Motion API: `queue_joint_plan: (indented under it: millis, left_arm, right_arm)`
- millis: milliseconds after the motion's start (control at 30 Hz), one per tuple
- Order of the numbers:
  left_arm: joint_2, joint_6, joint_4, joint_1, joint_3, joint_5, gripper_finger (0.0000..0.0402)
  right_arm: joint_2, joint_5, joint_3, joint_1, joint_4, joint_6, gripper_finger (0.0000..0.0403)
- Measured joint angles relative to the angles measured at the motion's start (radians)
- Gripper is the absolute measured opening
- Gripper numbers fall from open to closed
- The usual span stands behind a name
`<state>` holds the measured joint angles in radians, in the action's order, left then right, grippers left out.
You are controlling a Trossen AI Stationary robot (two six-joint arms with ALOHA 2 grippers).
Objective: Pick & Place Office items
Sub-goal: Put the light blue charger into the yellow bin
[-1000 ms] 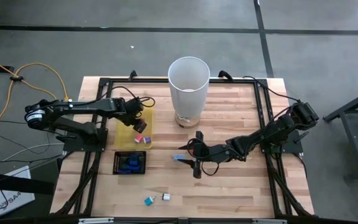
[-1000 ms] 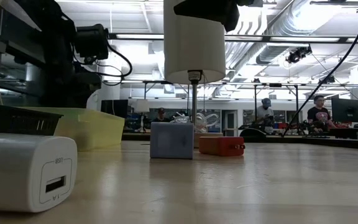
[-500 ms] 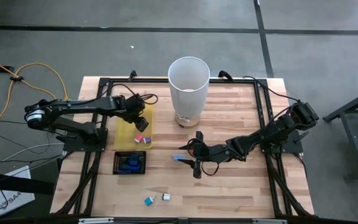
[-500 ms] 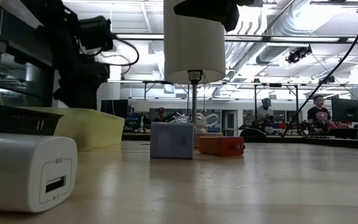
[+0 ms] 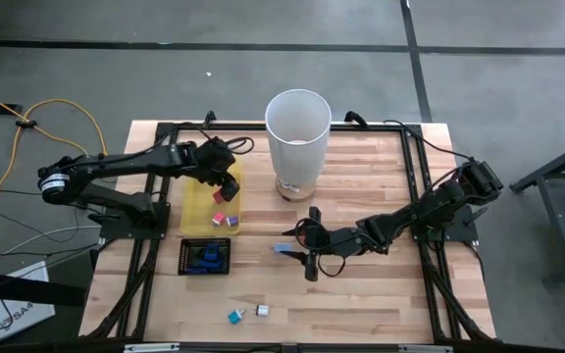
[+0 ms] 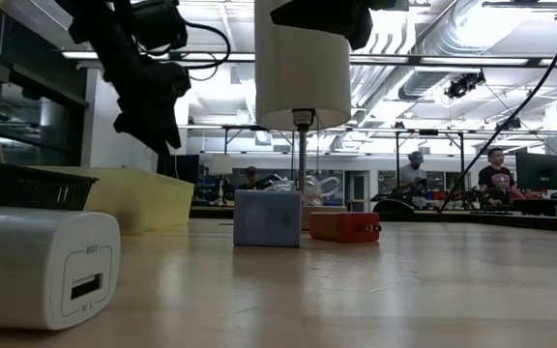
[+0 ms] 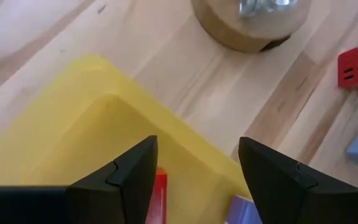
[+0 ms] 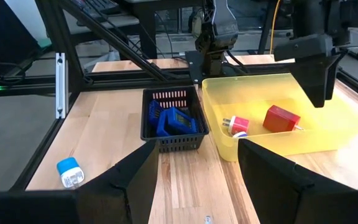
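My left gripper (image 5: 226, 182) hangs open over the far end of the yellow tray (image 5: 207, 206). A red piece (image 7: 160, 190) lies on the tray floor below its fingers, beside a pink-and-white piece (image 8: 235, 124) and a purple one (image 5: 231, 223). My right gripper (image 5: 303, 247) stands open above the table's middle with nothing between its fingers (image 8: 197, 180). A light blue plug (image 5: 282, 250) and a small red charger (image 7: 357, 68) lie on the wood near it. A teal piece (image 5: 234, 316) and a white piece (image 5: 261, 311) lie by the near edge.
A lamp with a tall white shade (image 5: 298, 137) stands on a round wooden base (image 7: 253, 25) at the far middle. A black mesh tray (image 5: 206, 256) with blue pieces sits just nearer than the yellow tray. A black frame (image 5: 415, 176) runs around the table. People stand in the room beyond (image 6: 496, 179).
My left gripper has risen from low in the yellow tray, drifted a little toward the far edge and rolled about its own axis, its fingers staying apart. The red piece on the tray floor now shows from above. My right arm has kept still.
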<state>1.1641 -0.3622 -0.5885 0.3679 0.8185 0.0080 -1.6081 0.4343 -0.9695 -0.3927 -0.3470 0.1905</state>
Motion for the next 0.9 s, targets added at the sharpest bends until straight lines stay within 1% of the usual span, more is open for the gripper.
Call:
queue_joint_plan:
  millis: [67, 133, 200, 300, 367, 500, 600, 667, 800, 900]
  left_arm:
    - [0.000, 0.001, -0.012, 0.000, 0.000, 0.007, 0.0218]
    - [0.000, 0.019, -0.019, 0.000, 0.000, 0.036, 0.0218]
    - [0.000, 0.056, -0.020, -0.002, 0.000, 0.096, 0.0218]
    - [0.000, 0.071, -0.007, -0.026, 0.000, 0.191, 0.0218]
    - [0.000, 0.071, 0.004, -0.060, 0.000, 0.219, 0.0218]
    - [0.000, 0.070, 0.040, -0.164, 0.000, 0.223, 0.0218]
    - [0.000, 0.068, 0.089, -0.258, 0.000, 0.212, 0.0218]
    - [0.000, 0.055, 0.129, -0.327, 0.000, 0.178, 0.0218]
    - [0.000, 0.050, 0.210, -0.460, 0.000, 0.089, 0.0218]
    - [0.000, 0.049, 0.271, -0.552, 0.000, -0.001, 0.0218]
  right_arm:
    - [0.000, 0.000, 0.000, 0.000, 0.000, 0.000, 0.0207]
    - [0.000, 0.000, 0.000, 0.000, 0.000, 0.000, 0.0207]
    - [0.000, 0.000, 0.000, 0.000, 0.000, 0.000, 0.0207]
    - [0.000, 0.000, 0.000, 0.000, 0.000, 0.000, 0.0207]
    - [0.000, 0.000, 0.000, 0.000, 0.000, 0.000, 0.0207]
    - [0.000, 0.000, 0.000, 0.000, 0.000, 0.000, 0.0207]
    - [0.000, 0.000, 0.000, 0.000, 0.000, 0.000, 0.0207]
    - [0.000, 0.000, 0.000, 0.000, 0.000, 0.000, 0.0207]
    - [0.000, 0.000, 0.000, 0.000, 0.007, 0.000, 0.0207]
    - [0.000, 0.000, 0.000, 0.000, 0.032, 0.002, 0.0207]
